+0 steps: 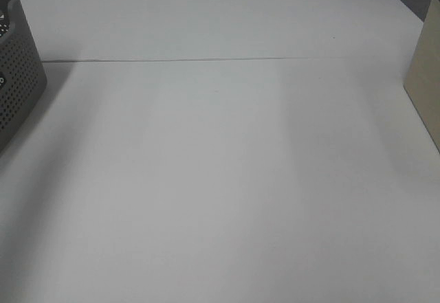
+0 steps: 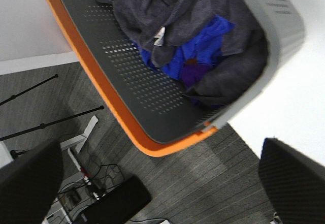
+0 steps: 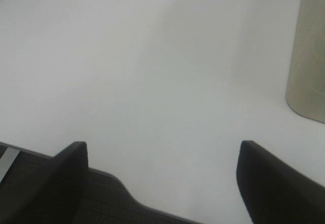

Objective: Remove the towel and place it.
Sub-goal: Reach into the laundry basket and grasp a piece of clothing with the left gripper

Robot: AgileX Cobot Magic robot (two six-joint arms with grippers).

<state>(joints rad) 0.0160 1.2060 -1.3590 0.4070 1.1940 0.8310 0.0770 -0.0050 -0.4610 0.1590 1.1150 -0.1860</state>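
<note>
Towel (image 2: 144, 8) lies bunched in basket (image 2: 127, 92) before the released left jaws; right jaws released too.

White table (image 1: 220, 179) with grey basket (image 1: 17, 76), beige object (image 1: 426, 76)

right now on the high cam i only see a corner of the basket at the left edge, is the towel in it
Observer: yes, the left wrist view shows the towel heaped inside the basket, together with a blue cloth.
Operator: is the left gripper on it yet
Observer: no, the left gripper is open and holds nothing, and its fingers are not touching the towel.
</note>
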